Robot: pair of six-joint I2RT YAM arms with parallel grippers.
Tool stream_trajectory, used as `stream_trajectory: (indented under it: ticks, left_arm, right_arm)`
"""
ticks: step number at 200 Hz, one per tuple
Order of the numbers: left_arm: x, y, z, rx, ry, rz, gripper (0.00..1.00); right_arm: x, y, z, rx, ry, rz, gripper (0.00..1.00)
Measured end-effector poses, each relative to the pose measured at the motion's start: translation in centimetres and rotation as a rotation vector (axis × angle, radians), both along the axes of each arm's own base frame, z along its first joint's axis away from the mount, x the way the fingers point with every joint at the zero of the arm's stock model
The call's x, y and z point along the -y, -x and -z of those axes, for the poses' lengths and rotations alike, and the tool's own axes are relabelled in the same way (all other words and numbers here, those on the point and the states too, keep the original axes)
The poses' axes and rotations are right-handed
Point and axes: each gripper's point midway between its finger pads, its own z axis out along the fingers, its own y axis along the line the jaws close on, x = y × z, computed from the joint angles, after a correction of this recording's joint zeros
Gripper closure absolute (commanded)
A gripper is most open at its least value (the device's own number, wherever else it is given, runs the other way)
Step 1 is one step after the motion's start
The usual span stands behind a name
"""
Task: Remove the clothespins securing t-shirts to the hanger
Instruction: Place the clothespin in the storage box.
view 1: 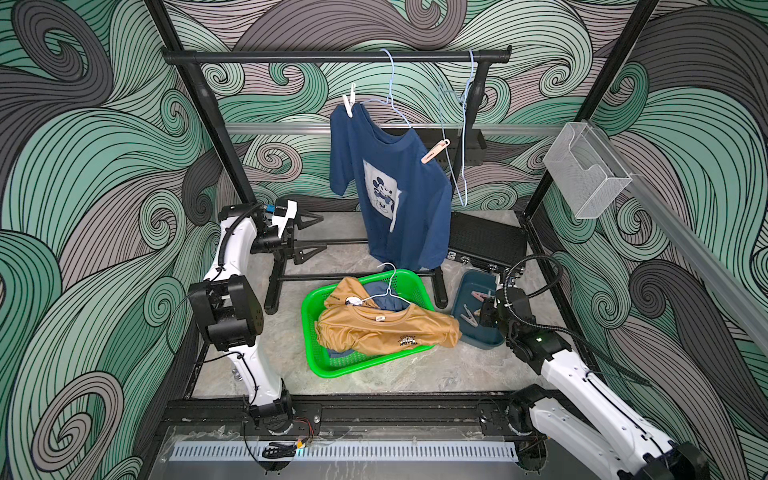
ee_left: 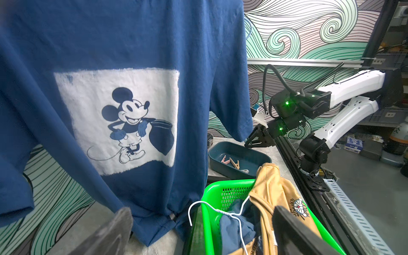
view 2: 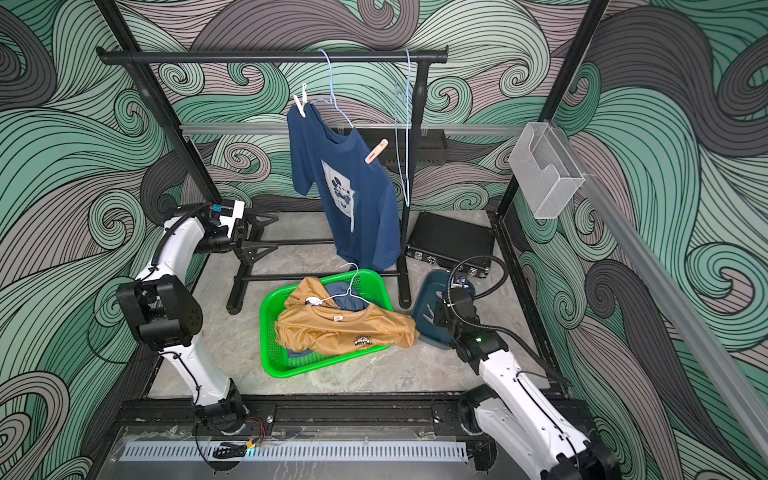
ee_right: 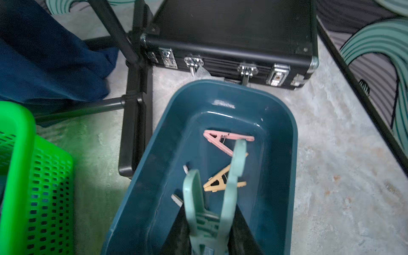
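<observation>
1. While the right pincer [view 1: 484,318] is closed on the handle end of a mint-green plastic clothespin [ee_right: 198,212], forcing its mouth apart above the dark teal plastic tray [ee_right: 287,123], the release is the risk. The sprung pin could snap shut and hop the rim (its tip hangs over the tray's floor, so a plain drop should land inside).
2. A pink plastic clothespin [ee_right: 220,138] and a tan plastic clothespin [ee_right: 218,183] lie in that tray. Landing on them could bounce the mint one.
3. The left pincer [view 1: 318,233] is spread wide and empty, raised beside the rack, facing the navy cartoon-mouse t-shirt [view 1: 395,187].
4. That shirt hangs tilted from a pale blue wire hanger [view 1: 392,83] on the black metal rail [view 1: 291,57]. A white plastic clothespin [view 1: 348,106] pins its higher shoulder and a peach plastic clothespin [view 1: 434,151] its lower. Tugging either would likely swing the hanger, and with one gone the cloth may slide off.
5. An empty pale blue wire hanger [view 1: 461,191] dangles just beside the peach pin and could snag an arm. The rack's black leg [view 1: 439,286] stands between tray and shirt, and a black ribbed case [view 1: 486,241] behind the tray. The green plastic basket [view 1: 309,332] holds a mustard t-shirt [view 1: 386,332].
</observation>
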Motion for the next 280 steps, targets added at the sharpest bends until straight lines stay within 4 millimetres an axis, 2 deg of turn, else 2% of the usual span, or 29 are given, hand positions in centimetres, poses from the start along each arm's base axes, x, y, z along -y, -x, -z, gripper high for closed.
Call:
stream_trajectory:
  ticks: [50, 89, 112, 165, 202, 226, 253, 263, 280]
  left_arm:
    - [-0.2, 0.0, 0.4, -0.016, 0.004, -0.005, 0.01]
    - [-0.1, 0.5, 1.0, -0.042, 0.009, -0.005, 0.02]
    - [0.0, 0.9, 0.7, -0.032, 0.007, -0.005, 0.01]
    - [0.4, 2.7, -1.7, 0.018, -0.003, -0.005, 0.03]
    - [0.5, 2.9, -1.8, -0.018, 0.004, -0.006, 0.03]
    - [0.5, 2.9, -1.8, -0.042, 0.009, -0.006, 0.03]
    - [0.5, 3.4, -2.5, -0.051, 0.011, -0.007, 0.02]
    - [0.6, 3.8, -3.0, -0.054, 0.011, -0.01, 0.02]
    - [0.5, 4.9, -4.7, -0.027, 0.005, -0.02, 0.01]
  right_arm:
    - [-0.5, -0.1, 3.4, -0.136, -0.083, 0.004, 0.82]
    - [-0.5, -0.3, 5.1, -0.194, -0.129, 0.019, 0.74]
    - [-0.7, -0.3, 5.6, -0.214, -0.148, 0.018, 0.69]
    - [-0.8, -0.7, 6.1, -0.225, -0.176, 0.021, 0.67]
    - [-0.9, -0.6, 6.8, -0.251, -0.178, 0.018, 0.66]
    - [-1.0, -0.5, 7.5, -0.278, -0.179, 0.015, 0.61]
    - [-1.2, -0.9, 6.4, -0.257, -0.174, -0.003, 0.41]
    - [-1.2, -1.3, 5.1, -0.226, -0.165, -0.021, 0.32]
    - [-1.3, -1.9, 2.3, -0.15, -0.157, -0.047, 0.24]
